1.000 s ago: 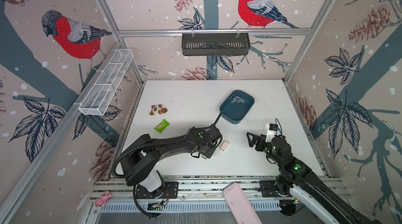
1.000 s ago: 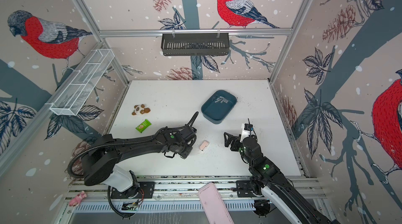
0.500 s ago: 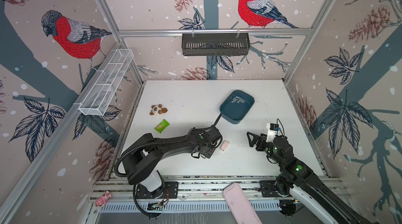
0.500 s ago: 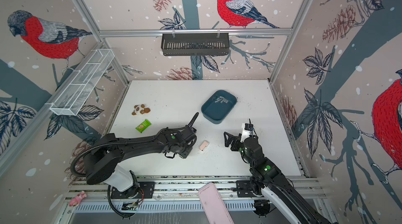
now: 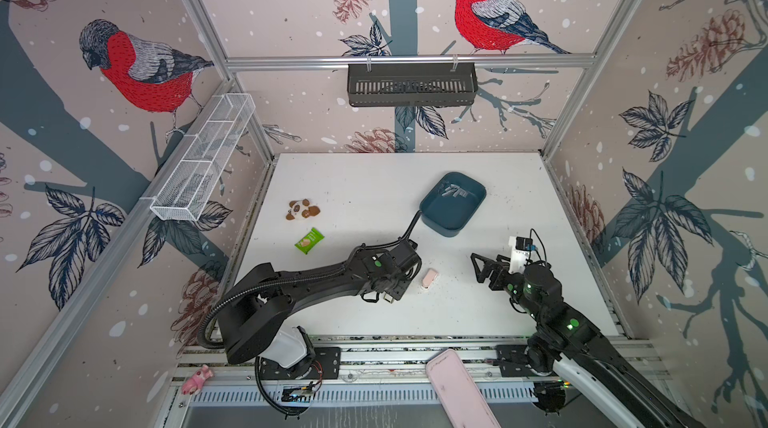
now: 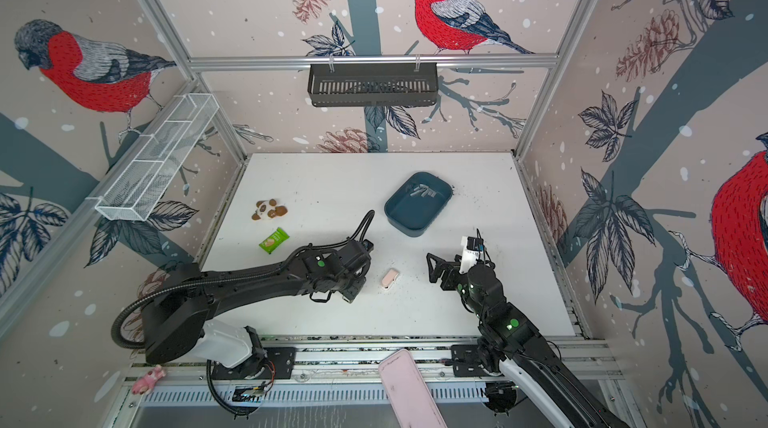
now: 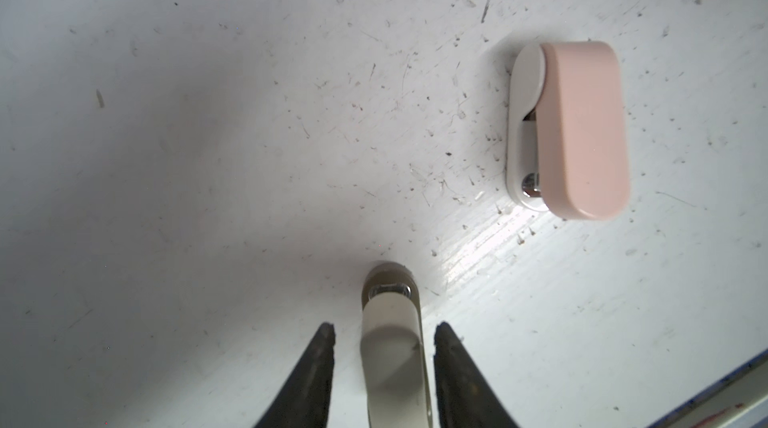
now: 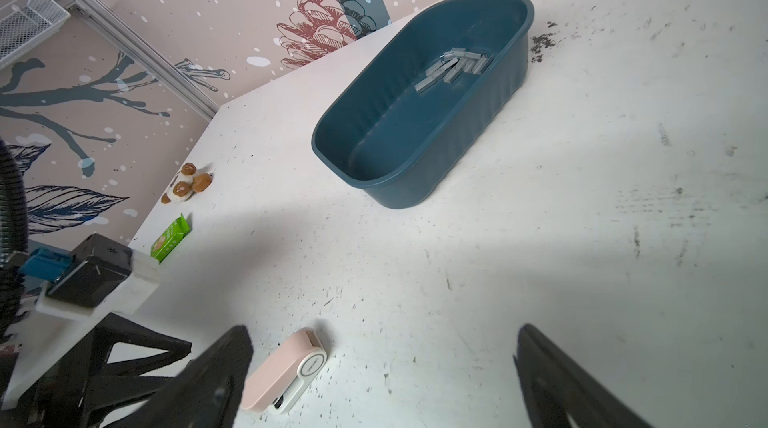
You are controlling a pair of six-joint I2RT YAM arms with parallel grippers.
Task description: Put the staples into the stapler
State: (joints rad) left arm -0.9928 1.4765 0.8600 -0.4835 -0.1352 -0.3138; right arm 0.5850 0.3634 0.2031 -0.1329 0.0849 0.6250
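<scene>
Bare table (image 5: 374, 180) between pink stapler (image 5: 429, 278), tray (image 5: 446, 231)

The setting is presenting itself as a robotics laboratory test cell. Aluminium profiles (image 5: 409, 59) are framing a closed booth, and wall panels (image 5: 291, 10) printed with bullfinches and pine cones are lining it. Two black manipulators, the left arm (image 5: 316, 280) and the right arm (image 5: 557, 317), are standing mounted on a slotted base rail (image 5: 395, 357) at the front edge of a scuffed white tabletop (image 5: 365, 180). A black basket (image 5: 411, 85) and a white wire basket (image 5: 203, 155) are hanging from the frame. Small loose props are lying on the tabletop: staples (image 5: 455, 191) in a blue tray (image 5: 442, 227), a pink stapler (image 5: 429, 278), a brown-and-white toy (image 5: 301, 210) and a green packet (image 5: 308, 241).
</scene>
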